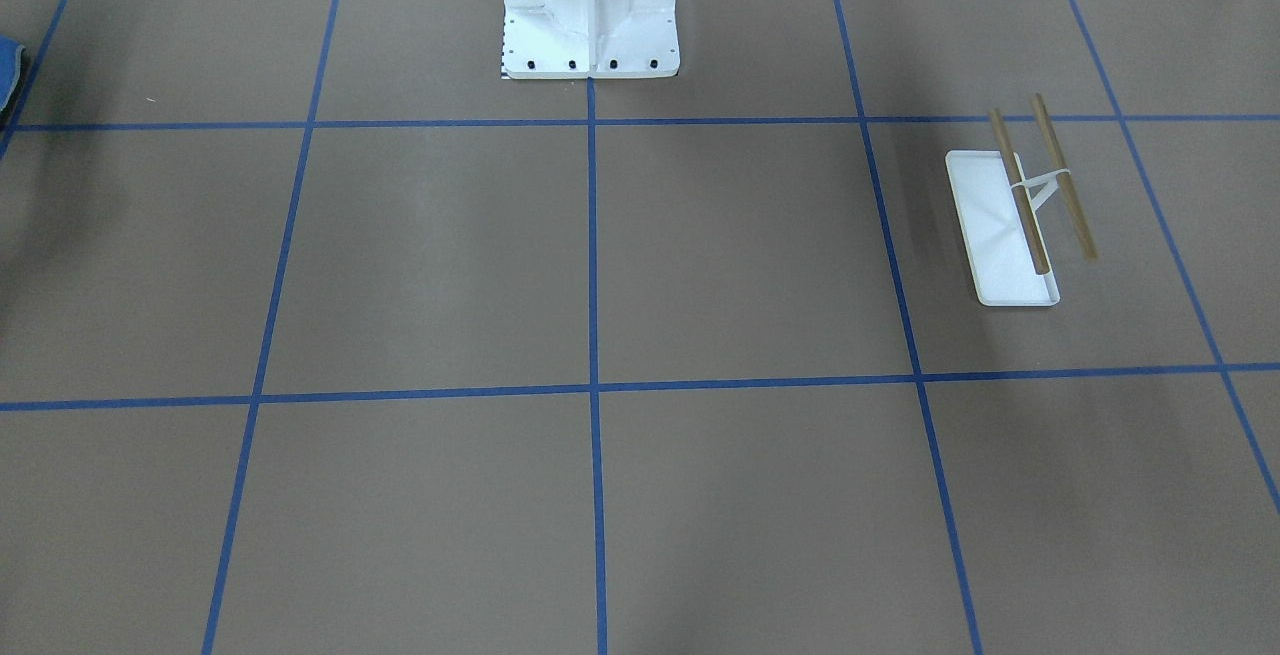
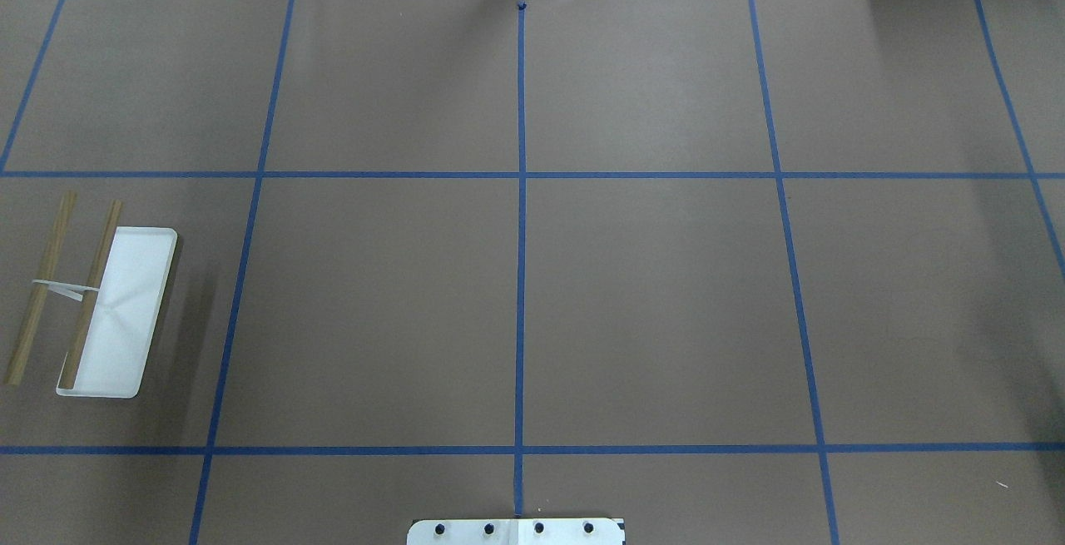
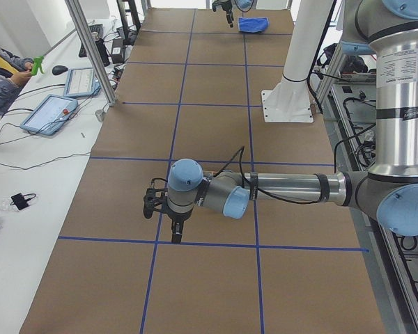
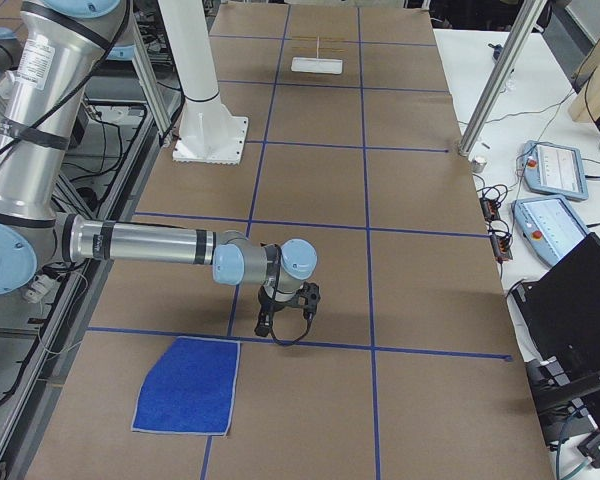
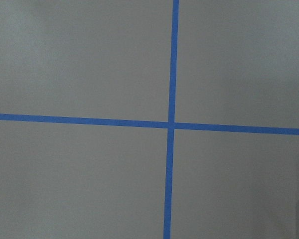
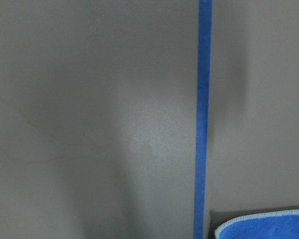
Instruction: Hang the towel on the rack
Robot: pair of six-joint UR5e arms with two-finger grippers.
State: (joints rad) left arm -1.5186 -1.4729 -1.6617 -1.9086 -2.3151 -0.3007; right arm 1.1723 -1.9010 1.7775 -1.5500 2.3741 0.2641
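Note:
The rack has a white tray base (image 1: 990, 225) and two brown wooden rods (image 1: 1062, 175). It stands bare at the table's left side (image 2: 125, 320) and at the far end in the exterior right view (image 4: 320, 62). The towel (image 4: 190, 385) lies flat, blue face up, on the table's right end. Its corner shows in the right wrist view (image 6: 264, 226) and at the edge of the front-facing view (image 1: 8, 65). My right gripper (image 4: 285, 322) hangs over the table just beyond the towel, apart from it. My left gripper (image 3: 164, 219) hangs over bare table. I cannot tell whether either is open or shut.
The large white bolted pedestal (image 1: 590, 25) stands at the robot's side of the table (image 4: 205, 110). Blue tape lines grid the brown table. Tablets (image 4: 550, 165) and cables lie on the white bench past the far edge. A metal post (image 3: 90, 49) stands there.

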